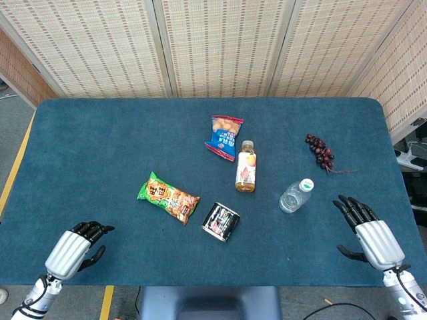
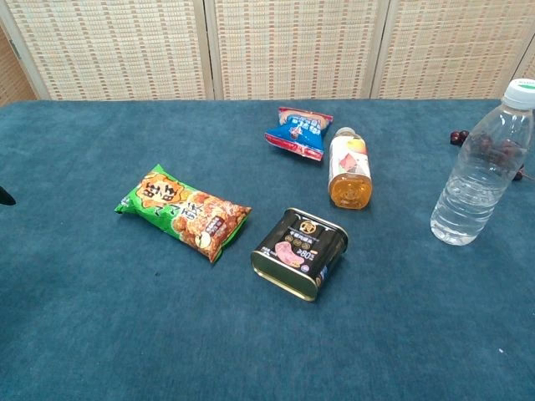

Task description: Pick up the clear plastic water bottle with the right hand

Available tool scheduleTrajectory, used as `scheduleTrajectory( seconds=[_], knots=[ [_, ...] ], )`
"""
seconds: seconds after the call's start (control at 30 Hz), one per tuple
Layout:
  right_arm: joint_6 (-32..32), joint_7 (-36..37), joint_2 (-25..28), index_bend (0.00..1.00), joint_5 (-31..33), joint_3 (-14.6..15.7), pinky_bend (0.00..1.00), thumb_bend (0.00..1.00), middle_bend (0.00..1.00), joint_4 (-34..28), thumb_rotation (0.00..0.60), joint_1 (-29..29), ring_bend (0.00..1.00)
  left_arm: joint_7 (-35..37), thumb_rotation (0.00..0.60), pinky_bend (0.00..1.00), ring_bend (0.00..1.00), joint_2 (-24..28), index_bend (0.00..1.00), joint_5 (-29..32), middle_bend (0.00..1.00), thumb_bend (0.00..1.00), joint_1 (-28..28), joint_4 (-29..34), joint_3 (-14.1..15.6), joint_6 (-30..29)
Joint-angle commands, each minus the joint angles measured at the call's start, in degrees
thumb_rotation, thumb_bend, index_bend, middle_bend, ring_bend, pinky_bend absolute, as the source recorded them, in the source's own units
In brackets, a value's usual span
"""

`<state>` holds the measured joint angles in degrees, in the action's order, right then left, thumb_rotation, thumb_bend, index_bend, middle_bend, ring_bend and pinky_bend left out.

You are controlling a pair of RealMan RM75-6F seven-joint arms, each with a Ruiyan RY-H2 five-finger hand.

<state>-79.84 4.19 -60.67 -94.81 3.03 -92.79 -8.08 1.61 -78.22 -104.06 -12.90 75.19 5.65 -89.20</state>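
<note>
The clear plastic water bottle (image 1: 295, 195) with a white cap stands upright on the blue table, right of centre. In the chest view the water bottle (image 2: 482, 171) rises at the far right, partly hiding dark grapes behind it. My right hand (image 1: 367, 230) hovers near the table's front right edge, to the right of the bottle and nearer me. Its fingers are spread, pointing away from me, and hold nothing. My left hand (image 1: 77, 247) hovers at the front left corner, far from the bottle, loosely open and empty. Neither hand shows clearly in the chest view.
An orange drink bottle (image 1: 246, 167) lies left of the water bottle. A black tin (image 1: 221, 221), a green snack bag (image 1: 168, 197) and a blue snack bag (image 1: 223, 137) lie around the centre. Dark grapes (image 1: 321, 153) sit behind the water bottle.
</note>
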Motion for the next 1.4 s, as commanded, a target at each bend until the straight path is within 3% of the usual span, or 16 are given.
scheduleTrajectory(
  seconds=[0.03,0.23,0.43,0.63,0.73,1.07,1.4],
  knots=[
    [0.0,0.1,0.0,0.00,-0.3,0.1,0.13,0.12,0.00,0.1,0.600,0.0,0.00,0.1,0.600,0.39,0.30,0.0,0.27,0.0,0.38,0.43,0.0,0.0,0.0,0.0],
    [-1.0,-0.5,-0.3,0.00,-0.9,0.4,0.13,0.12,0.00,0.3,0.600,0.5,0.00,0.1,0.600,0.39,0.30,0.0,0.27,0.1,0.38,0.43,0.0,0.1,0.0,0.0],
    [-6.6,-4.0,-4.8,0.00,-0.5,-2.4,0.13,0.12,0.00,2.7,0.600,2.1,0.00,0.6,0.600,0.39,0.30,-0.3,0.27,-0.1,0.38,0.43,-0.3,-0.6,-0.2,0.0],
    [-10.3,-2.2,-10.1,0.00,-1.2,-4.7,0.13,0.12,0.01,6.4,0.600,1.8,0.00,1.7,0.600,0.39,0.30,-0.2,0.27,0.1,0.38,0.43,-0.4,-0.9,0.0,0.4],
    [-12.2,3.0,-13.7,0.00,-0.7,-6.5,0.13,0.12,0.02,9.1,0.600,1.2,0.00,1.7,0.600,0.39,0.30,-0.1,0.27,-0.4,0.38,0.43,-0.2,-1.0,0.1,-0.3],
    [5.7,20.6,-14.6,0.00,10.0,-8.6,0.13,0.12,0.02,8.9,0.600,-5.3,0.00,2.0,0.600,0.39,0.30,0.2,0.27,0.2,0.38,0.43,-0.2,-0.7,0.1,0.0],
    [11.8,28.4,-18.5,0.00,11.6,-10.2,0.13,0.12,0.02,12.8,0.600,-9.7,0.00,2.3,0.600,0.39,0.30,0.3,0.27,0.0,0.38,0.42,-0.3,-0.7,0.2,0.1]
  ],
)
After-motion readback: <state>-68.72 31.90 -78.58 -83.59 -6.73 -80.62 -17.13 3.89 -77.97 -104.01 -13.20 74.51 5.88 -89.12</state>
